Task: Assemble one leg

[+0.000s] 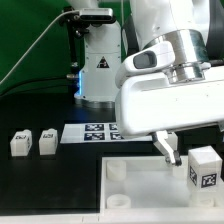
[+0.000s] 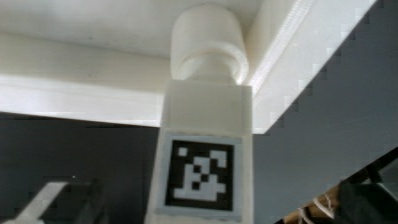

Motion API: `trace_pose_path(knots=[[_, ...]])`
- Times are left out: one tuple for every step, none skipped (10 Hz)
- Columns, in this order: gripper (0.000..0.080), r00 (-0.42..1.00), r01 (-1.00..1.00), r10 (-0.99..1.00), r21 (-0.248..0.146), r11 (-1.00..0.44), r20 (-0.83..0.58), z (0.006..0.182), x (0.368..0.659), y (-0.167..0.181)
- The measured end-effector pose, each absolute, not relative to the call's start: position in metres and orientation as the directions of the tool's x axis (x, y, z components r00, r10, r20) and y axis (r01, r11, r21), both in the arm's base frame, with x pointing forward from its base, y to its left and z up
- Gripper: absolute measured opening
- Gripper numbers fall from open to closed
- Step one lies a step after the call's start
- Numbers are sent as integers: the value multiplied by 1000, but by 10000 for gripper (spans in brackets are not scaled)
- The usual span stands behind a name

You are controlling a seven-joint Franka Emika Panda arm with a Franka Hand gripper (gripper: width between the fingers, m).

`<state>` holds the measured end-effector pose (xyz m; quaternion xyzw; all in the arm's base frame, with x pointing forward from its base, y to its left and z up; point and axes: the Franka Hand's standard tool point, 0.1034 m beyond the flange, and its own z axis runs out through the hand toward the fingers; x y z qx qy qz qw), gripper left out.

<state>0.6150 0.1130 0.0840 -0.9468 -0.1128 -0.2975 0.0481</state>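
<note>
A leg (image 1: 203,166), a small white block with a black-and-white tag, is at the exterior view's right, over the large white panel (image 1: 150,190) that has round corner sockets. My gripper (image 1: 181,152) is lowered beside it; one dark finger (image 1: 165,149) shows just to the leg's left, and the other is hidden. In the wrist view the leg (image 2: 206,150) lies between my fingers, its rounded end at the panel's corner socket. My gripper (image 2: 205,212) is open, with a gap on each side of the leg. Two more legs (image 1: 20,143) (image 1: 47,141) stand at the left.
The marker board (image 1: 97,130) lies on the black table behind the panel. My own arm's white base with a dark triangle mark (image 1: 100,70) rises at the back, with cables to its left. Two of the panel's sockets (image 1: 117,173) sit near its left edge.
</note>
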Motion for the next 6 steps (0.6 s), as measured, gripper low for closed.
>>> trace_pose_path(knots=[[649, 801, 243, 186, -25, -970, 569, 84, 615, 113], [649, 833, 235, 179, -42, -971, 524, 88, 619, 114], [649, 832, 233, 177, -42, -972, 526, 101, 631, 113], [649, 831, 227, 173, -39, -973, 529, 104, 638, 108], [649, 884, 231, 182, -65, -971, 430, 98, 636, 108], [649, 923, 239, 198, -90, -967, 329, 102, 641, 111]])
